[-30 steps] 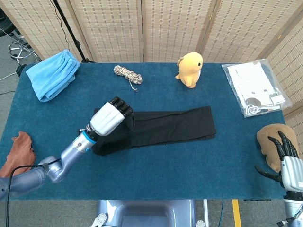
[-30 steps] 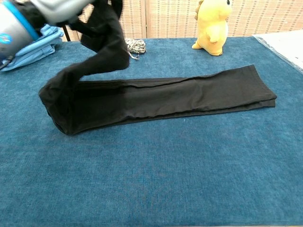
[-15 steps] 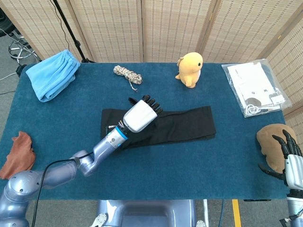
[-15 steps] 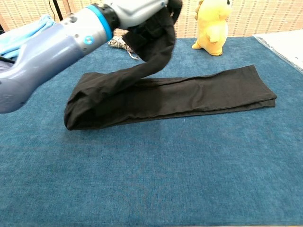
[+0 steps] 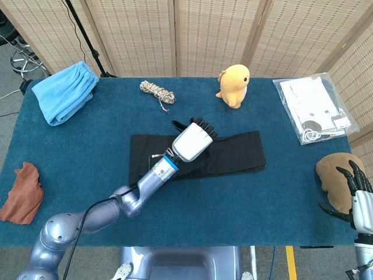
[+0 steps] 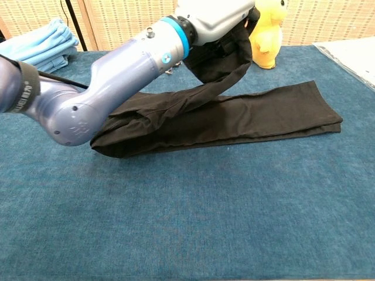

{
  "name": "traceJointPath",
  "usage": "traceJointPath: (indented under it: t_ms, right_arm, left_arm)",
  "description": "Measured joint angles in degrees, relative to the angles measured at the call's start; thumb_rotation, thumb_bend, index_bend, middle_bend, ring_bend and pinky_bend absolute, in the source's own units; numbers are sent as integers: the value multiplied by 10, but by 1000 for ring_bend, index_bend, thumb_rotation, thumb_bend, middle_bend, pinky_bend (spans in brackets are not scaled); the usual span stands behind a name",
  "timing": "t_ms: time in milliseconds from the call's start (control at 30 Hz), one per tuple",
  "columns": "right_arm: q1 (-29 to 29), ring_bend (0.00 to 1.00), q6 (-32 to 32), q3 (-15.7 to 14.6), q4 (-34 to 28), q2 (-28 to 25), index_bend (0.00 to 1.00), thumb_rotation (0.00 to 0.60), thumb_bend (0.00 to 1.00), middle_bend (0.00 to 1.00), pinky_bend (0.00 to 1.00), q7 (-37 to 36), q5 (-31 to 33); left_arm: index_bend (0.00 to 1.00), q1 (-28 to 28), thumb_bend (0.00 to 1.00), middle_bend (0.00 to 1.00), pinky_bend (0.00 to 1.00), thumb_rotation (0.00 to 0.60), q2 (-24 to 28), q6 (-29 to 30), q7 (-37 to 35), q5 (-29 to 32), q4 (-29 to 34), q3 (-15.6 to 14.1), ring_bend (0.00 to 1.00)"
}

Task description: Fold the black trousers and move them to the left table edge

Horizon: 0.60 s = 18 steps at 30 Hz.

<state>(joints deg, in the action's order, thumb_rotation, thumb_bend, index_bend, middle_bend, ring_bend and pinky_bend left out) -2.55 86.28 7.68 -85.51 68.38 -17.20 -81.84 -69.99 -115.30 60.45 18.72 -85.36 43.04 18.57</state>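
The black trousers (image 5: 236, 153) (image 6: 275, 114) lie as a long strip across the middle of the blue table (image 5: 233, 204). My left hand (image 5: 192, 140) (image 6: 220, 14) grips their left end and holds it lifted above the strip's middle, so the cloth loops back over itself. The held end hangs from the hand in the chest view. My right hand (image 5: 356, 195) hovers off the table's right front corner with fingers spread and nothing in it, above a brown object (image 5: 333, 175).
A light blue towel (image 5: 64, 92) lies at the back left, a rope bundle (image 5: 156, 91) and a yellow plush toy (image 5: 234, 84) at the back. A plastic bag of papers (image 5: 315, 111) sits at the right. A brown cloth (image 5: 23, 195) lies at the left edge.
My left hand has carried the trousers' left end to the right over the strip, from the left end to about its middle. The folded left edge has shifted right. The right hand barely moved.
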Motion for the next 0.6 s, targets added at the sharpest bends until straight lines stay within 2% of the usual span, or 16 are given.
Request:
traceJointPath:
  t_ms: [100, 167, 233, 267, 367, 600]
  right_arm:
    - [-1, 0, -3, 0, 0, 1, 165, 600, 0, 21, 103, 1, 1]
    - [-2, 0, -4, 0, 1, 1, 165, 600, 0, 21, 103, 2, 1]
    - [-2, 0, -5, 0, 1, 1, 166, 600, 0, 21, 103, 3, 2]
    - [-2, 0, -5, 0, 1, 1, 166, 600, 0, 21, 103, 3, 2]
    - [-1, 0, -5, 0, 1, 1, 167, 600, 0, 21, 103, 3, 3]
    - [0, 0, -7, 0, 2, 1, 167, 600, 0, 21, 103, 1, 4]
  left_arm:
    - [288, -13, 343, 191, 435, 600, -12, -6, -2, 6, -12, 4, 266]
    - [101, -20, 247, 50, 419, 600, -20, -7, -3, 9, -18, 5, 144]
    - [13, -25, 158, 1, 366, 600, -25, -7, -5, 11, -23, 6, 47]
    - [0, -28, 114, 0, 330, 600, -29, -6, -7, 13, -25, 8, 15]
    - [0, -32, 60, 0, 286, 600, -31, -1, -19, 18, -23, 13, 0]
    - [0, -25, 51, 0, 285, 600, -20, 38, -84, 16, 1, 18, 0]
